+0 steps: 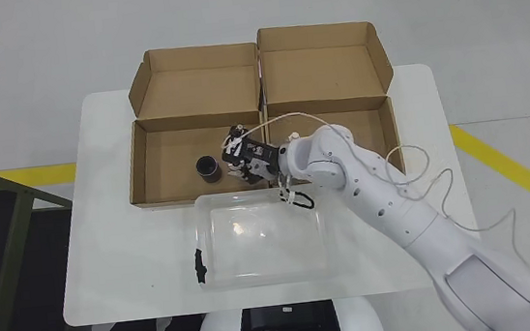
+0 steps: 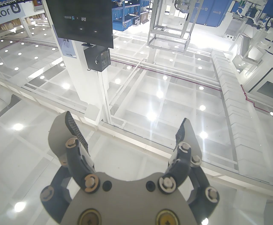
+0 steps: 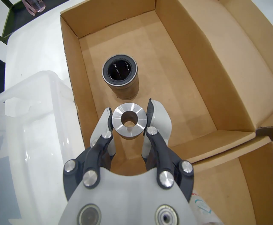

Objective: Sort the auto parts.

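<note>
My right gripper (image 3: 129, 116) is shut on a silver metal bushing (image 3: 118, 116) with a round bore, held upright well above the floor of the left cardboard box (image 3: 174, 81). In the top view this gripper (image 1: 241, 158) is over the left box (image 1: 163, 168), near its right end. A black-rimmed cylindrical bearing (image 3: 120, 77) stands upright on the box floor just beyond the bushing, apart from it; it is the dark cylinder (image 1: 208, 169) in the top view. My left gripper (image 2: 125, 119) points up at the ceiling, open and with nothing between its fingers.
A second open cardboard box (image 1: 377, 120) adjoins on the right. A clear plastic bin (image 1: 266, 263) lies in front of the boxes, with a small black part (image 1: 199, 265) at its left rim and a black cable loop (image 1: 300, 200) on my right arm over its far edge.
</note>
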